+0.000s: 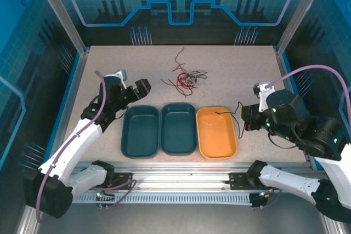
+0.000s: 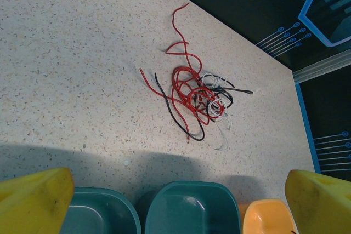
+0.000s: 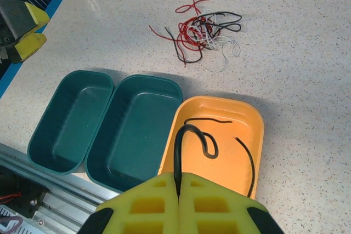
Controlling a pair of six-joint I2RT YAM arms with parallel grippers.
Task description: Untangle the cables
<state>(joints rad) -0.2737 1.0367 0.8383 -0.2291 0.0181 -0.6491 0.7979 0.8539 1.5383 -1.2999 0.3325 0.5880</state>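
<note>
Your right jaws clamp a thin black wire (image 3: 177, 160) over the orange plastic tray (image 3: 227, 165); lower before releasing, while left jaws stand open.

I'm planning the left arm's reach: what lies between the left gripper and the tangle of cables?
Bare table; the top view shows nothing between the left gripper and the tangle of cables.

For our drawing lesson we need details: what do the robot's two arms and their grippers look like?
The left arm and right arm have white links and black joints with small green lights. A purple-grey cable runs along each. The left gripper has plain yellow fingers; the right gripper has yellow fingers with square recesses.
</note>
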